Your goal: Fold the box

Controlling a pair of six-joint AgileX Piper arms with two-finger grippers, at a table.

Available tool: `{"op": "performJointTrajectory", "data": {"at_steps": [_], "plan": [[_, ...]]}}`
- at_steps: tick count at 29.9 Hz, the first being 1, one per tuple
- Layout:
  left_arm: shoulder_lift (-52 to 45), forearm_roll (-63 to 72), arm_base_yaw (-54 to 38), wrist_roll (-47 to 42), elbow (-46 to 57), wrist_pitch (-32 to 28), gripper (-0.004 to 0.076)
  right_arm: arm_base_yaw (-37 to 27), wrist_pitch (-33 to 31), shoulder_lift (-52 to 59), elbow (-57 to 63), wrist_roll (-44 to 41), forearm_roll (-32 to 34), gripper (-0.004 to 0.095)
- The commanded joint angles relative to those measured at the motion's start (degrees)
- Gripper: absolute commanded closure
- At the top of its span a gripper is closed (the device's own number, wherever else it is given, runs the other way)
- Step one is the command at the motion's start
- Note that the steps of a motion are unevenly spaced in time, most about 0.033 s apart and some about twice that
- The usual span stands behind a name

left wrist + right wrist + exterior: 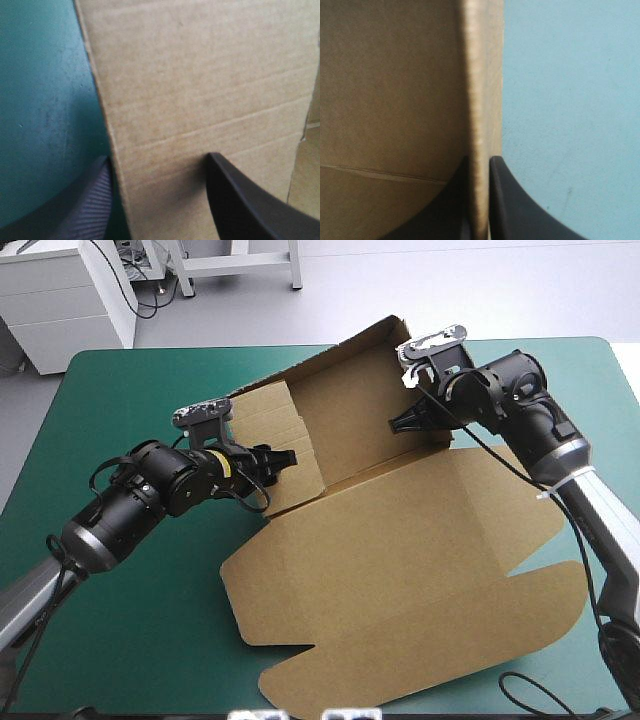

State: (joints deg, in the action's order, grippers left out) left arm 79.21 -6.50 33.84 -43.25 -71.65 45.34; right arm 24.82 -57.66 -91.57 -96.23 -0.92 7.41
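While the box [400, 570] lies on the table [120, 640], far walls raised and near flaps flat, the right hand [402, 423] pinches the box's right wall, and the left hand [283, 461] stands spread astride its left wall.

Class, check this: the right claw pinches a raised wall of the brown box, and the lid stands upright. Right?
No. The high view shows the lid lying flat; the right claw does pinch a raised wall of the box.
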Motion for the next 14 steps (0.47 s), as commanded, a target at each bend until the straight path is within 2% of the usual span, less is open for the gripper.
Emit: {"op": "performJointTrajectory", "data": {"at_steps": [1,9,14], "plan": [[-0.7,-1.02,0.31,-3.85,-1.9,-2.2,0.0319,0.22,5.07,2.82,-1.9,-1.38,-1.82,0.0907],[-0.27,-3.36,0.31,-7.48,-1.9,-6.09,0.0319,0.22,2.61,2.92,-6.98,-0.99,-5.41,0.0908],[0.58,-3.38,0.31,-8.67,-1.9,-7.24,0.0319,0.22,-0.52,2.92,-10.45,-0.69,-5.39,0.0908]]}}
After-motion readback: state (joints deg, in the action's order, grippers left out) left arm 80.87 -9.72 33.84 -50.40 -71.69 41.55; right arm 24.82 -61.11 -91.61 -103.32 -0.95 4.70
